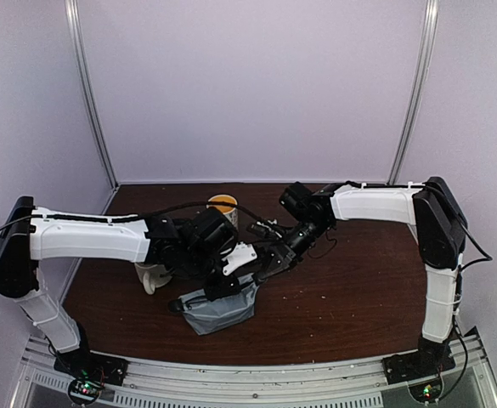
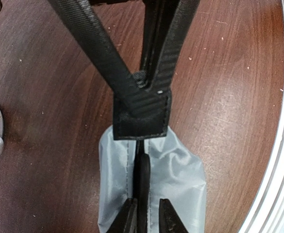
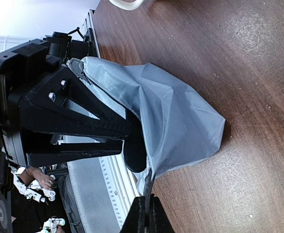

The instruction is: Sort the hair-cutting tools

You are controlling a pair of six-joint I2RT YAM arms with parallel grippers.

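The grey zip pouch (image 1: 218, 308) lies on the table's near middle with its mouth held up. My right gripper (image 3: 145, 198) is shut on the rim of the pouch (image 3: 180, 121); in the left wrist view its fingers (image 2: 142, 114) meet at that rim. My left gripper (image 2: 146, 206) hangs over the mouth of the pouch (image 2: 180, 179), jaws slightly apart. A black rounded tool (image 2: 142, 179) stands in the opening against the left finger, with a gap to the right finger. That black tool (image 3: 134, 153) sits half inside the pouch; I cannot tell which tool it is. No other hair-cutting tools show.
One cream mug (image 1: 223, 205) stands at the back behind the grippers. Another mug (image 1: 151, 277) stands left of the pouch, under the left arm. The metal rail (image 2: 277, 170) along the table's near edge runs close to the pouch.
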